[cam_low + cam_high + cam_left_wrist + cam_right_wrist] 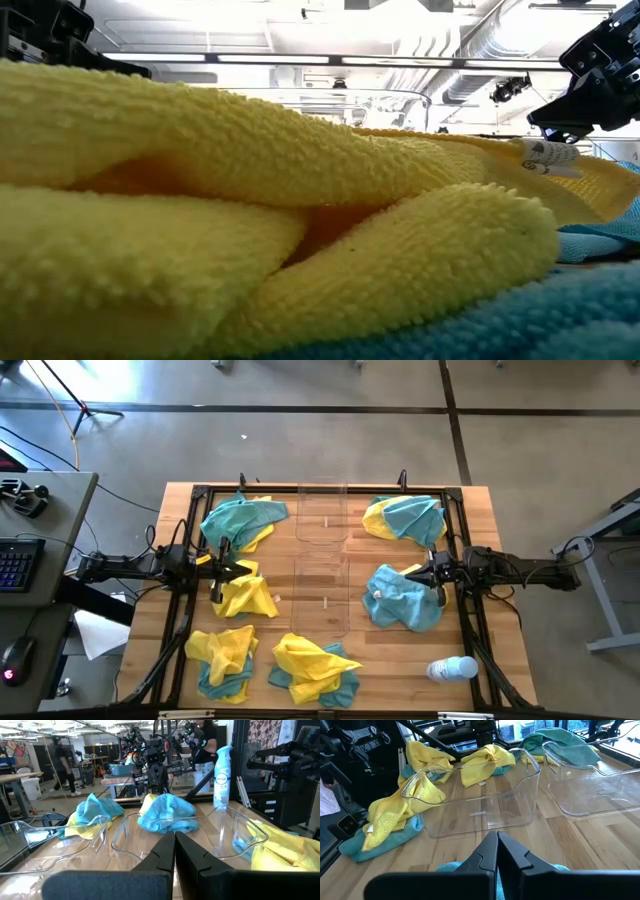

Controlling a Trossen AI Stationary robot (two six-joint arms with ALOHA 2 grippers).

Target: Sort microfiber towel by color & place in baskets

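Note:
Two clear baskets stand end to end in the table's middle, the far one (322, 515) and the near one (322, 596). Both hold nothing. Yellow and teal microfiber towels lie in rumpled heaps around them: far left (242, 520), left middle (246, 594), near left (222, 656), near middle (312, 666), far right (405, 517) and right middle (402, 598). My left gripper (238, 568) (175, 842) hangs shut above the table's left side, facing the baskets. My right gripper (417, 573) (497, 842) hangs shut on the right, over the teal heap's edge (451, 866).
A white and light-blue spray bottle (452, 668) stands upright at the near right corner. Black frame rails (455, 540) run around the table top. In the low view a yellow towel (250, 200) fills over half the picture. People stand in the room beyond (62, 762).

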